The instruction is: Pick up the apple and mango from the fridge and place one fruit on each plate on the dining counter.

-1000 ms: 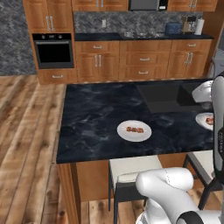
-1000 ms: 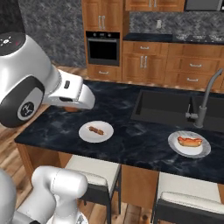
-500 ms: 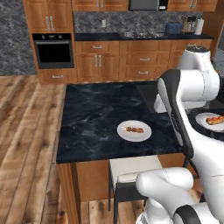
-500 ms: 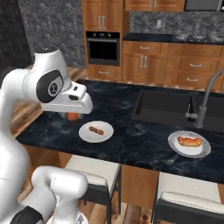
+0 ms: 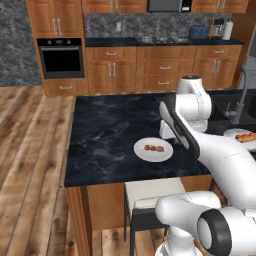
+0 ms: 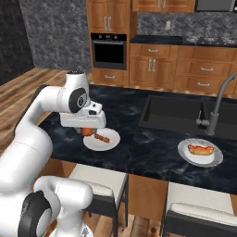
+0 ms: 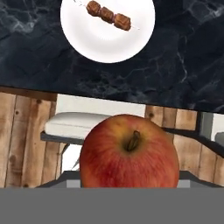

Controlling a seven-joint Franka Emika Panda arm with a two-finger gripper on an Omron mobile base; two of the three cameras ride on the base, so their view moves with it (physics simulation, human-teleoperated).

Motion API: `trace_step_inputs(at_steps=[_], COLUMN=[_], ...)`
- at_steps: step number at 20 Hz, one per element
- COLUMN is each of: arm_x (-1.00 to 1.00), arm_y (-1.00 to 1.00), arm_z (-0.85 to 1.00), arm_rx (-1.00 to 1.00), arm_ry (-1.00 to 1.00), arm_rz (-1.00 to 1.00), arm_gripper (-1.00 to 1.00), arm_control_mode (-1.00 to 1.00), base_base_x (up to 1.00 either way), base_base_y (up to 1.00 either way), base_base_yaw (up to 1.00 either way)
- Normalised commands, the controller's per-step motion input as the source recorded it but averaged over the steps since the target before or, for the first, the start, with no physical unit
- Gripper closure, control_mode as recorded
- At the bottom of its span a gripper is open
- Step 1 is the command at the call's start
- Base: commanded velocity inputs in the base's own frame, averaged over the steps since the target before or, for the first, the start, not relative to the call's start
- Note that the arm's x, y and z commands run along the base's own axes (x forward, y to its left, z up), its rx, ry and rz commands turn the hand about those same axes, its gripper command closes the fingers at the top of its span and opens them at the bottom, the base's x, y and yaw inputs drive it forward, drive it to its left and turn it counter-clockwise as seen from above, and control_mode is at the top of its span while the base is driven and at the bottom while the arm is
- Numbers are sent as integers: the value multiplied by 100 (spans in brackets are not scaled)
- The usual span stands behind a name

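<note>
The apple (image 7: 130, 151) is pinched in the jaws of the gripper (image 6: 88, 131) — stem end turned toward the hand camera, red-orange skin with a yellowish patch. In the right base view it is seen as a small red-orange shape (image 6: 87, 131) tucked under the white hand, held above the bench (image 6: 152, 150) at the near-left edge of the skewer plate (image 6: 102, 141). That plate carries a short row of brown pieces (image 7: 108, 15) and sits near the bench's front edge, above a pale-cushioned stool (image 5: 152, 194). The second plate (image 6: 200, 152), with an orange-red sausage-like piece (image 6: 201, 149) — is set well apart to the right, near the sunken sink (image 6: 173, 112) and its curved grey faucet (image 6: 217, 104).
</note>
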Motion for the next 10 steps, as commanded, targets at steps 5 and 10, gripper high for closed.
trace_step_inputs(at_steps=[5, 10], arm_x=[67, 72], arm_y=[0, 0], arm_z=[-60, -43], arm_rx=[0, 0], arm_ry=[-1, -1], arm_rz=[3, 0], arm_gripper=[100, 100], arm_control_mode=[-100, -100], base_base_x=[0, 0], base_base_y=[0, 0], base_base_yaw=[0, 0])
